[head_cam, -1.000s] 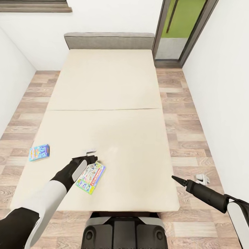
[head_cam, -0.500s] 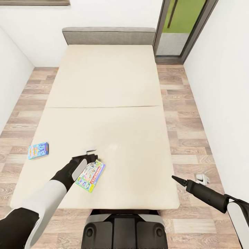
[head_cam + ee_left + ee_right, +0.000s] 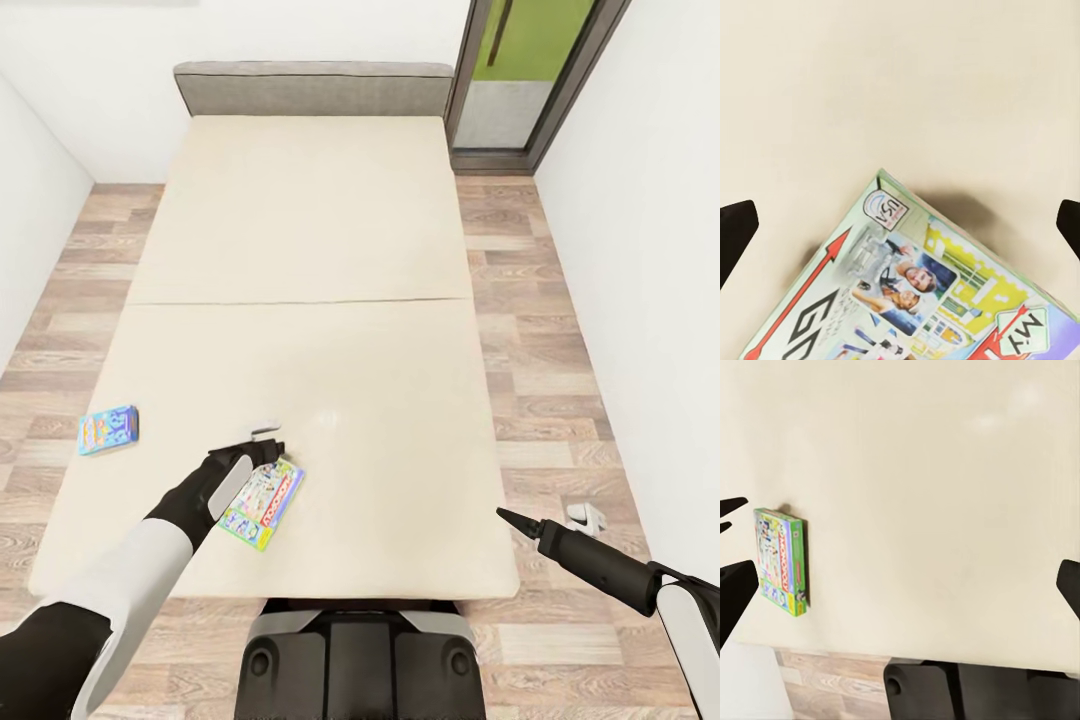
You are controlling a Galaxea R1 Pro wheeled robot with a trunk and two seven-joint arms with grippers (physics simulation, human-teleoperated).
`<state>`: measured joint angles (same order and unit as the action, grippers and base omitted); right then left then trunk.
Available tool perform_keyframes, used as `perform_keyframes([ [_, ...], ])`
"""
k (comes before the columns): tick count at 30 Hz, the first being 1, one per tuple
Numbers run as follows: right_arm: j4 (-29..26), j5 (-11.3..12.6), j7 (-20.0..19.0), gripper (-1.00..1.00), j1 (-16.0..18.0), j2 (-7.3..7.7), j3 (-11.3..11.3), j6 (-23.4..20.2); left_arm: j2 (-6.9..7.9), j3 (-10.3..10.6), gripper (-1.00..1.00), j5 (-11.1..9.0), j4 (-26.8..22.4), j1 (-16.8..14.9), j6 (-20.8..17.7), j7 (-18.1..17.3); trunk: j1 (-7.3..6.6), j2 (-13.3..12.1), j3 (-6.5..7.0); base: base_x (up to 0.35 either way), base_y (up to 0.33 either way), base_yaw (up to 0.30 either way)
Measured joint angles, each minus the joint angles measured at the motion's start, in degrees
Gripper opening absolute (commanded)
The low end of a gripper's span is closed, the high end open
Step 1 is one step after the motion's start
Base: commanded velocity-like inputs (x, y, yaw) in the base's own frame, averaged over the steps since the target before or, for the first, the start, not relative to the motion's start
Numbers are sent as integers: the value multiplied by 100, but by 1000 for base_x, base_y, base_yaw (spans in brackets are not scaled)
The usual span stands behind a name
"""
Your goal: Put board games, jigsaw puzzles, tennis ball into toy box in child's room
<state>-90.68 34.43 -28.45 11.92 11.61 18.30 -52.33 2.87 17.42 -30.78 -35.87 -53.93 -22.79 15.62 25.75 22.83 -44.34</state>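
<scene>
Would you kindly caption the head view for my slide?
Left gripper hovering open over the Monopoly box on the bed, blue game box nearby.

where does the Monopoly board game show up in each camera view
Head view: Monopoly board game lies low and left of centre on the bed, just on the near side of the left end effector.
Left wrist view: it fills the lower middle.
Right wrist view: it sits at the left edge.
Shared landmark: the beige mattress under it.
</scene>
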Motion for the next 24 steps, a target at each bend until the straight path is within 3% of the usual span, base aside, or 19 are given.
perform_keyframes([
  [24,0,2,1,100,0,0,-1,0,3,7,100,0,-22,0,-1,0,0,0,-226,0,0,0],
])
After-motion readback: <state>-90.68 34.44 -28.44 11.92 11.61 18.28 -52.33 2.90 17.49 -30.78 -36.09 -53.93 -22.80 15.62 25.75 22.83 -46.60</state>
